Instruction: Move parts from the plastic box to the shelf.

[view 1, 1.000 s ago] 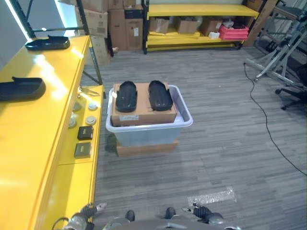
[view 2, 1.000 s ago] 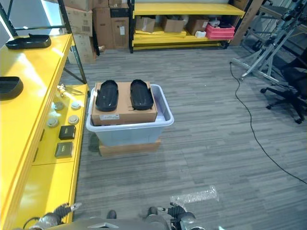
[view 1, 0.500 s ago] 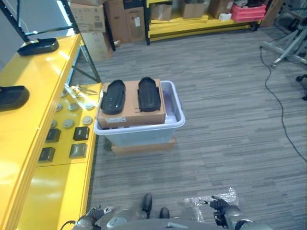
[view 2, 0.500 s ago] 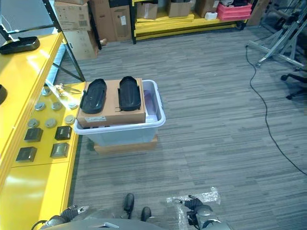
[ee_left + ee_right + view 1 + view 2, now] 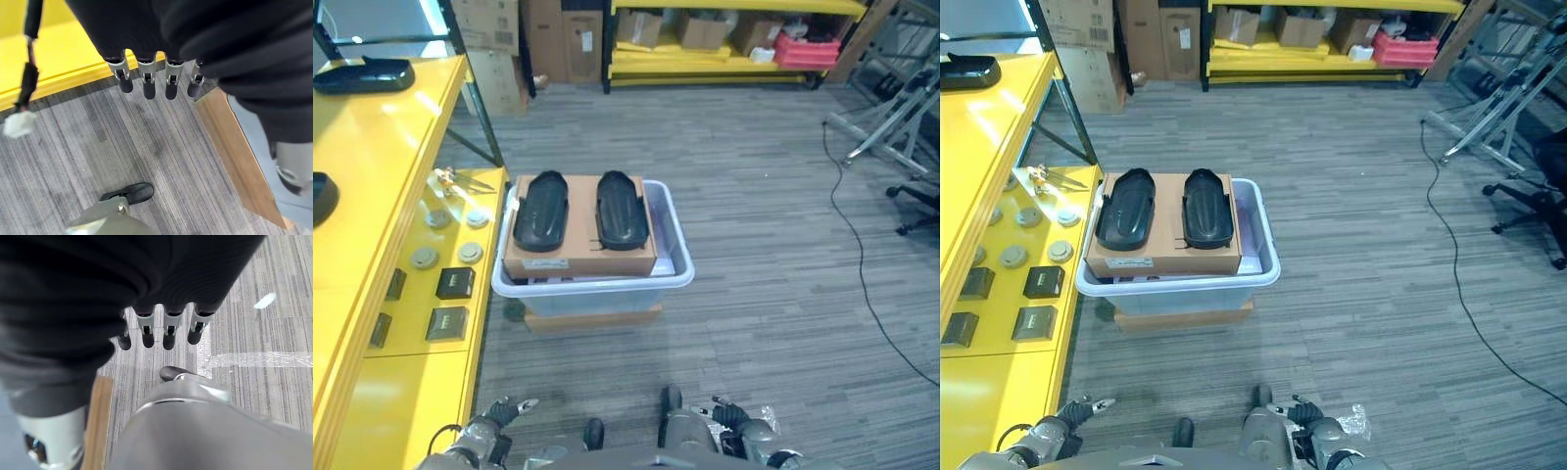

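Note:
A clear plastic box (image 5: 592, 284) stands on a flat wooden board (image 5: 592, 318) on the floor ahead. A brown cardboard box (image 5: 579, 257) lies in it, and two black oval parts (image 5: 540, 210) (image 5: 622, 209) rest side by side on top. The yellow shelf (image 5: 372, 166) runs along the left with a black part (image 5: 362, 75) at its far end and another (image 5: 318, 196) nearer. My left hand (image 5: 499, 411) hangs low beside the shelf, its fingers (image 5: 146, 83) straight and empty. My right hand (image 5: 734, 419) hangs low too, its fingers (image 5: 168, 335) straight over bare floor.
Small round and square pieces (image 5: 455, 284) sit on the shelf's lower yellow ledge. A scrap of clear plastic wrap (image 5: 766, 416) lies on the floor by my right hand. A yellow rack with cartons (image 5: 705, 49) lines the back. A metal frame (image 5: 886, 127) stands at the right.
The whole picture has shifted, so the camera moved. The plastic box and its parts lie as before. Both hands stay low and empty.

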